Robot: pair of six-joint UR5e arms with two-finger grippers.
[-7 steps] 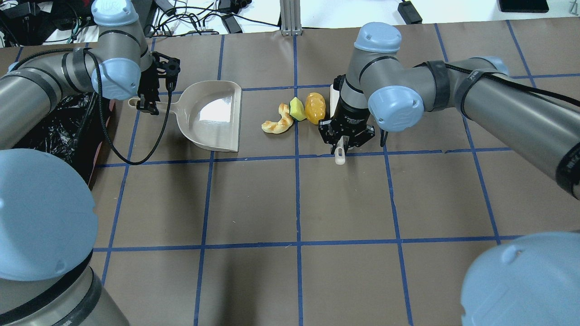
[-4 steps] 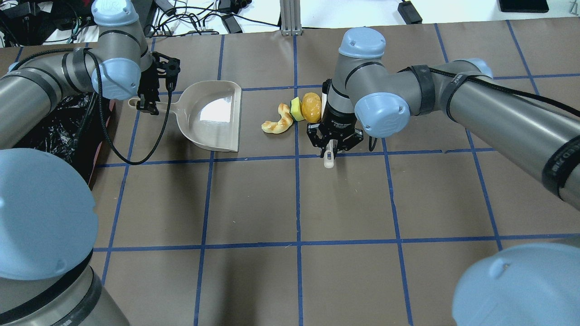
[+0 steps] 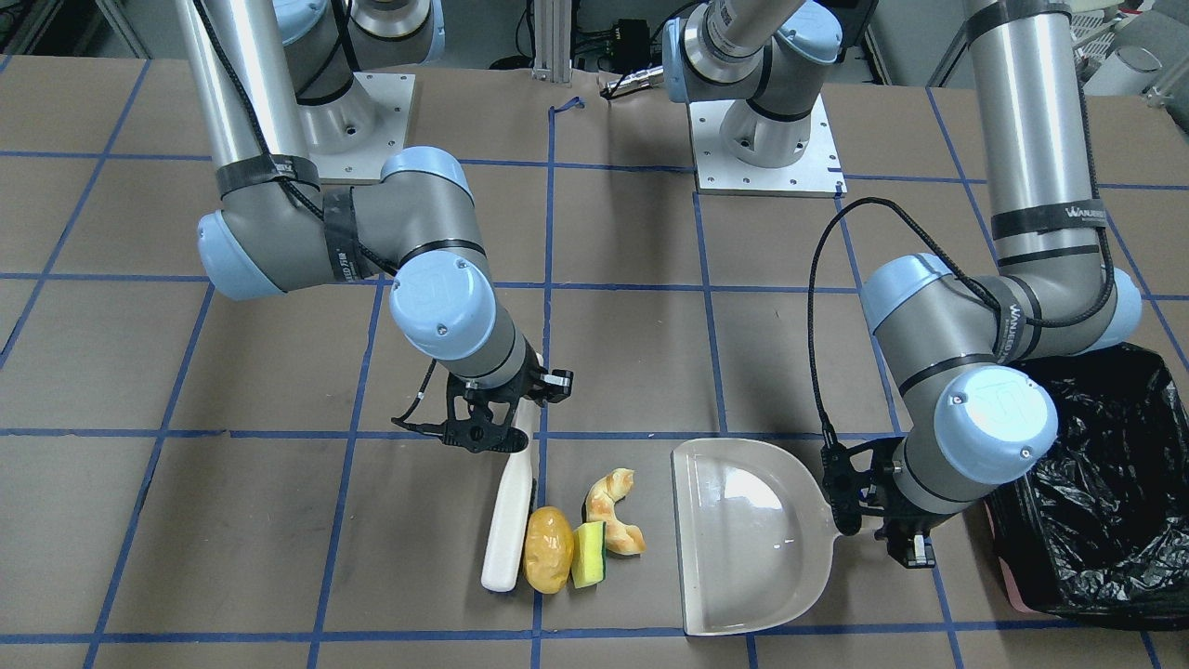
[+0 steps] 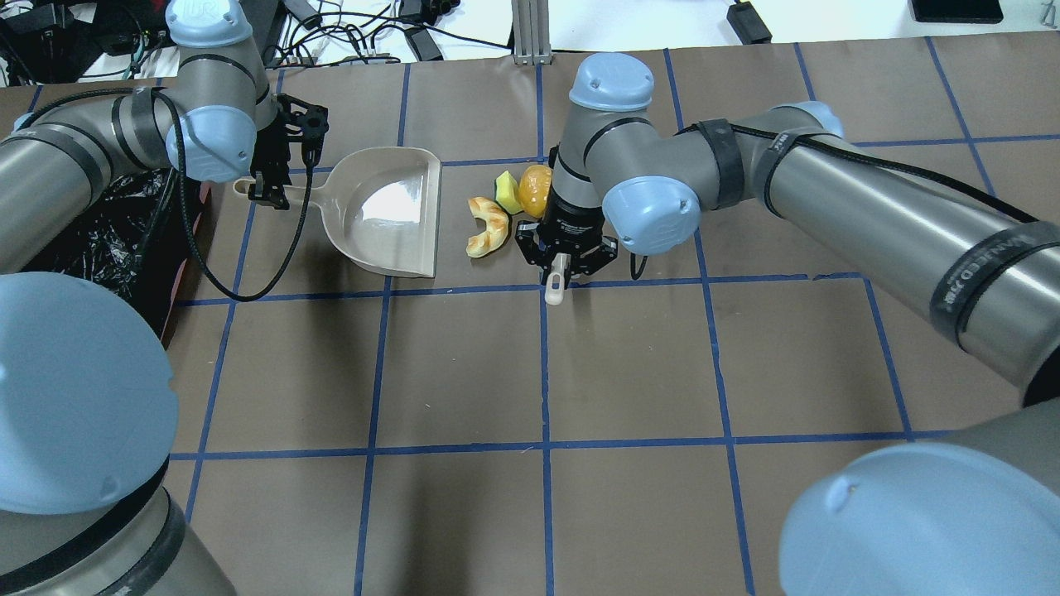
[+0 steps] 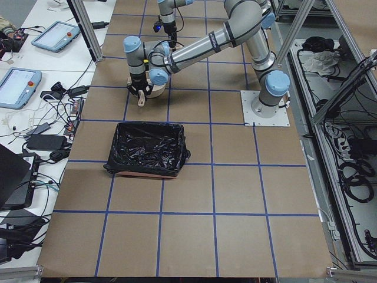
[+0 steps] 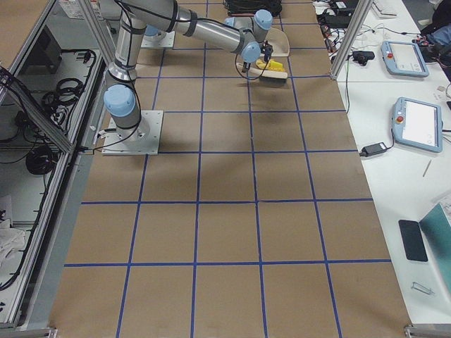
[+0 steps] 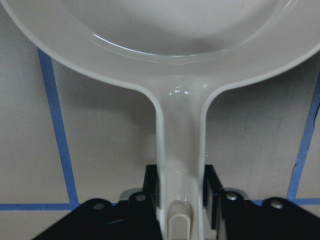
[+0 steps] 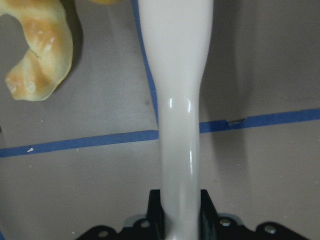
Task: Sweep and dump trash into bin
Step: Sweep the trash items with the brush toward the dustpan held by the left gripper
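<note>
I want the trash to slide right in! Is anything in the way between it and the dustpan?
Nothing visible. Only bare table lies between the croissant piece, the nearest bit, and the dustpan's open edge. The sponge and potato lump lie behind it, on the brush side.
</note>
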